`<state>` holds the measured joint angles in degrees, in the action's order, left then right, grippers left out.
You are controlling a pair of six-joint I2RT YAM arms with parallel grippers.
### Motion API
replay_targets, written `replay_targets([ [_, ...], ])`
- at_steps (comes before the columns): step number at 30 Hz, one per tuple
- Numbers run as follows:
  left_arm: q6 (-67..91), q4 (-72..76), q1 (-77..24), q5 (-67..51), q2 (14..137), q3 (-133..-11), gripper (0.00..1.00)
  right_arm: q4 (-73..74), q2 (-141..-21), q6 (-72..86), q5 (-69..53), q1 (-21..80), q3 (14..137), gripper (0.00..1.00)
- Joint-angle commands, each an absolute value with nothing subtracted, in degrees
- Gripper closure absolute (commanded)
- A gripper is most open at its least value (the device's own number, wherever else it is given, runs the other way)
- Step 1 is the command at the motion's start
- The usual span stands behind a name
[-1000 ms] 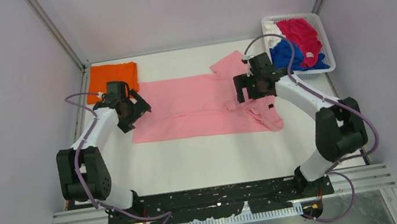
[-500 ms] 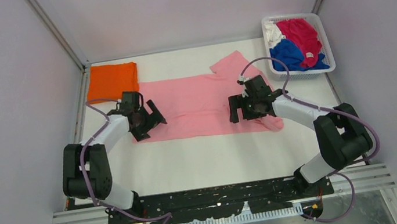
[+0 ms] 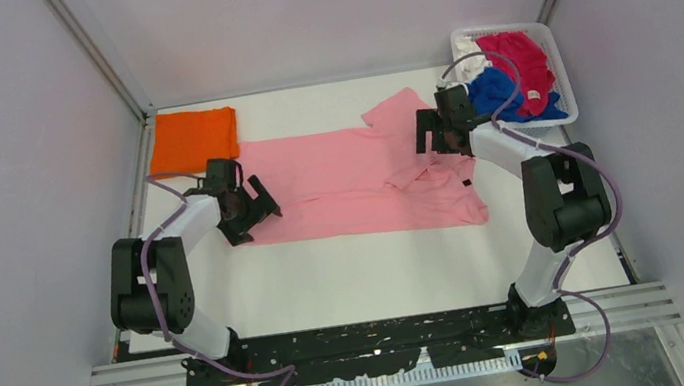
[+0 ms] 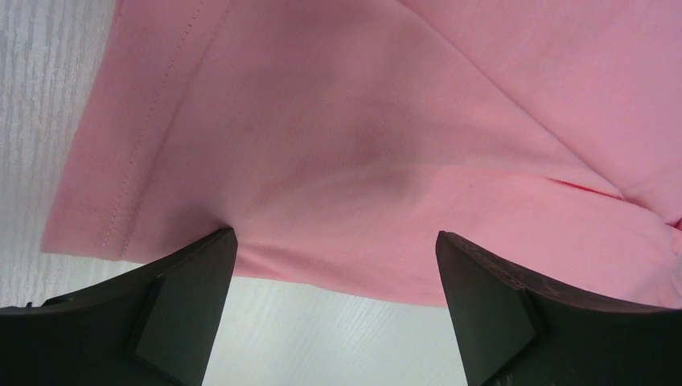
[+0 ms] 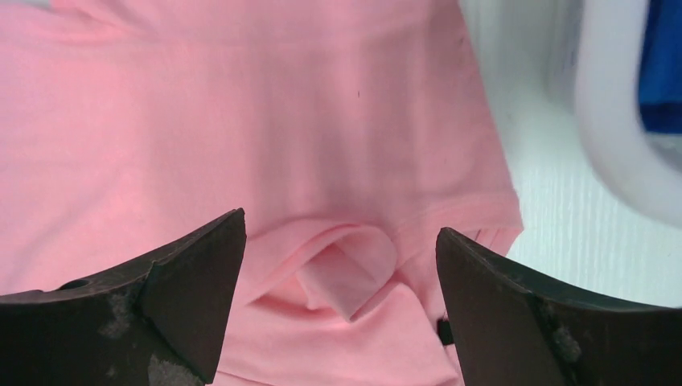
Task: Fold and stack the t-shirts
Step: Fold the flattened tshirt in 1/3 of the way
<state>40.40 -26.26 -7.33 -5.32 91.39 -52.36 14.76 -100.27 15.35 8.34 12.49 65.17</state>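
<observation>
Shirt in work: the light pink short-sleeved cloth t-shirt point(image 3: 346, 177) lies spread across the middle of the white table point(image 3: 379, 269). Its left end is smooth, and its right end is rumpled and doubled over.
Finished pile: the folded orange cloth t-shirt point(image 3: 192, 138) sits at the far left corner, just beside the pink one.
Waiting: the royal blue t-shirt point(image 3: 490, 91), magenta-red t-shirt point(image 3: 516, 57) and white t-shirt point(image 3: 467, 46) are heaped in the white plastic mesh basket point(image 3: 550, 34) at the far right.
Left end effector point(image 3: 259, 205): its fingers are spread wide and hold nothing, low over the pink shirt's near left hem corner.
Right end effector point(image 3: 439, 134): it is likewise wide and empty, above the bunched far right part, near the basket.
Step judged: it is probably still straightening the rumpled right end with the right end effector, while the left one waits.
Risk, left: the hem lies flat on the table, so closing may slip off the edge or catch one layer only, and the corner would drop mid-fold.
Risk, right: a loose pleat sits between the fingers, and pinching it instead of a true edge would carry the crease into a lopsided fold.
Risk, surroundings: the basket rim is close, and a sideways swing could nudge it.
</observation>
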Motion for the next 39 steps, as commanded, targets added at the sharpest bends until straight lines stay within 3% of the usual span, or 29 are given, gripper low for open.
replay_targets([
  [1,39.2,-25.75,-6.68,-3.27,91.24,-53.35,0.0,13.62,-96.7,14.66,8.77,12.57,68.4,0.05],
  [11,39.29,-25.68,-6.74,-4.04,91.11,-53.65,0.0,8.69,-88.71,22.05,-10.99,17.26,53.84,0.05],
  [21,39.17,-26.26,-6.74,-4.04,91.78,-53.92,0.0,7.78,-101.54,22.07,-7.6,19.07,62.75,0.05],
  [31,38.78,-27.7,-6.74,-2.95,91.47,-54.95,0.0,9.87,-113.59,22.18,-5.4,19.12,83.53,0.05],
  [34,38.82,-28.5,-6.77,-2.9,90.27,-56.09,0.0,10.88,-112.51,21.87,-5.34,19.18,85.22,0.05],
  [39,39.29,-27.92,-6.83,-3.55,88.06,-57.11,0.0,11.9,-103.0,21.29,-4.64,19.16,75.46,0.05],
])
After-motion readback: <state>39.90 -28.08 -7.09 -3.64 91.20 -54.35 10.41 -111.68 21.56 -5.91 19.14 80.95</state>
